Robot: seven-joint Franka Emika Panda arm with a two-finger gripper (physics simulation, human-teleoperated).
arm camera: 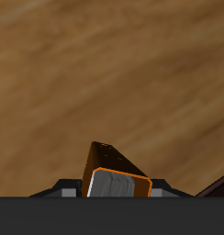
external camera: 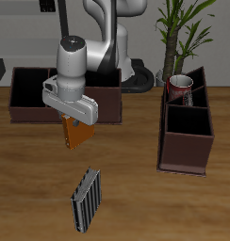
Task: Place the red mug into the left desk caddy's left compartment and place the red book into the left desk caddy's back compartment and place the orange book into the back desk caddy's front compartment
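Note:
My gripper [external camera: 77,127] is shut on the orange book [external camera: 80,133] and holds it above the table, just in front of the back desk caddy [external camera: 32,105]. The book hangs tilted below the fingers. In the wrist view the orange book [arm camera: 118,174] shows end-on, with pale page edges, over bare wood. The left desk caddy [external camera: 187,151] stands end-on beside the plant. The red mug [external camera: 181,88] sits in its cell farthest from the table's front edge. The red book is not in view. My arm hides the back caddy's middle cells.
A black-and-grey striped book [external camera: 86,200] stands upright on the table near the front edge. A potted plant [external camera: 183,28] stands at the back behind the left desk caddy. The robot's base [external camera: 117,56] is behind the back caddy.

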